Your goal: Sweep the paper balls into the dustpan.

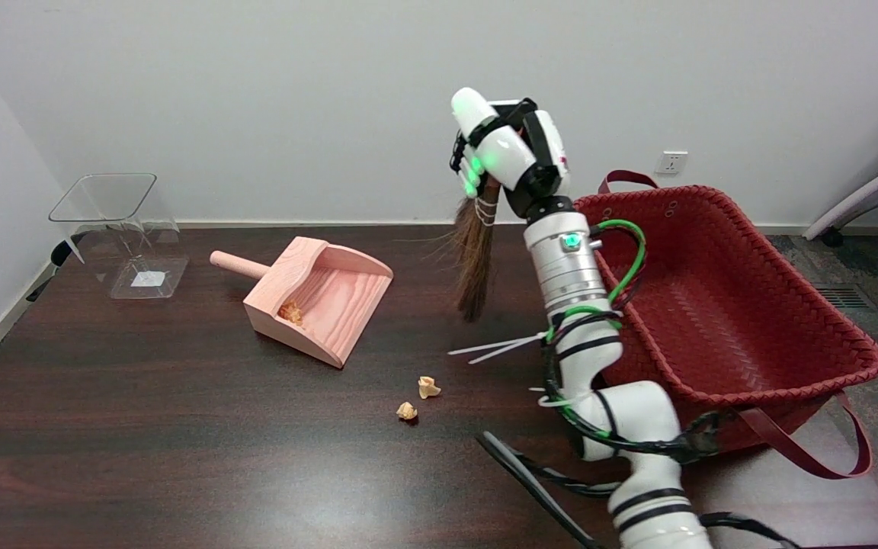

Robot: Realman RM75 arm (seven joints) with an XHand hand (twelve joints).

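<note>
Right hand [506,149] clamped on small brown broom [475,255], bristles hanging; two crumpled paper balls [418,399] on table, one in pink dustpan [321,297].

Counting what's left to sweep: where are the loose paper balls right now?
In the head view, two paper balls lie close together on the dark table, centre-front, apart from the wooden dustpan up-left of them; a third already sits inside it.

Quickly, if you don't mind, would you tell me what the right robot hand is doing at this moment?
Right robot hand: closed around the broom, holding it raised with its bristles hanging above the table.
</note>
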